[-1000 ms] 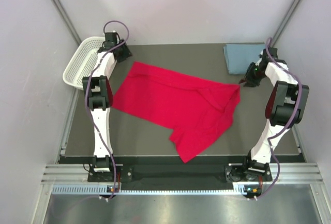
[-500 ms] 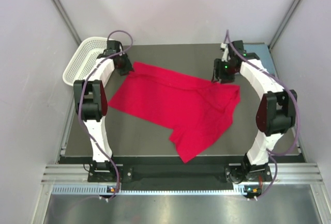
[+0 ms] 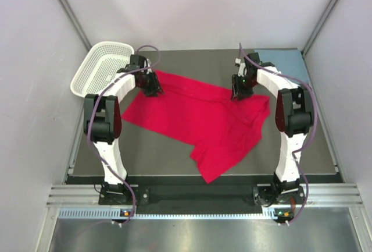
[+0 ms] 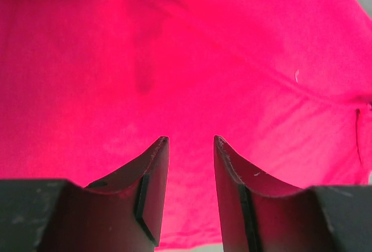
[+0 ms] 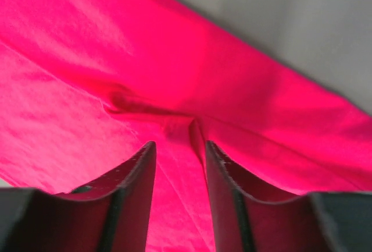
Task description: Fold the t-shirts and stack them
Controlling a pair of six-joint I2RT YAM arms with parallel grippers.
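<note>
The red shirt (image 3: 197,118) is lying rumpled across the middle of the table (image 3: 145,153), the left fingers (image 4: 152,176) and right fingers (image 5: 136,182) are standing apart over its far edge, and the blue-grey shirt (image 3: 288,60) is lying in the far right corner.

Dark grey table (image 3: 157,147), red shirt (image 3: 197,118) spread rumpled across its middle, blue-grey shirt (image 3: 288,61) lying flat at the far right corner, white mesh basket (image 3: 81,80) at the far left corner, partly past the edge
</note>
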